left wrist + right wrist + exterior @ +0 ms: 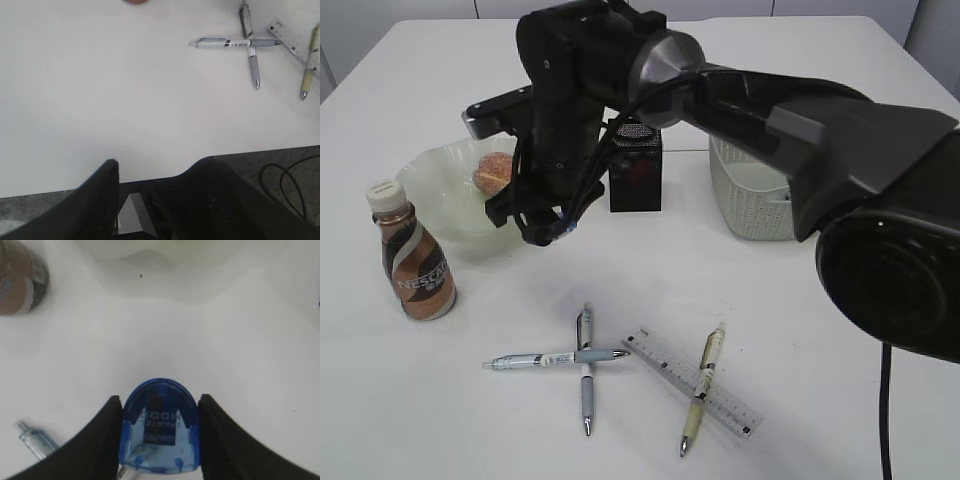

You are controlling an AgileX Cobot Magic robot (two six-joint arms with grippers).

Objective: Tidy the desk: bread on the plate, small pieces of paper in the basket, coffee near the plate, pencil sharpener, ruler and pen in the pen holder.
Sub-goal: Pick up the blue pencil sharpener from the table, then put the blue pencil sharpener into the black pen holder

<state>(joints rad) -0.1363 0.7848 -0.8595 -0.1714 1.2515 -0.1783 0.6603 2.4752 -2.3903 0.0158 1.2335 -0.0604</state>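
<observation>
The wide white table [800, 60] carries everything, and about a third of the exterior view is filled by the black right arm [800, 130], which reaches across toward the left. Behind it stand a pale woven plastic basket [752, 205], a pale green scalloped plate [445, 190] with a round bread roll [493, 172] already on it, a black mesh pen holder [636, 170] and a brown bottle of coffee [412, 262]. A clear plastic ruler [692, 381] and three pens [587, 355] are left lying near the front edge.

The right pincer [159, 427] is closed on a translucent blue pencil sharpener [159, 427], held between its two black fingers [102, 435] above the table, just in front of the plate. The pen holder lies to the pincer's right and slightly behind it, close by, with its opening facing up; a short carry that way is judged to be needed.

The left pincer [155, 185] is held apart and empty over the table's near edge.
</observation>
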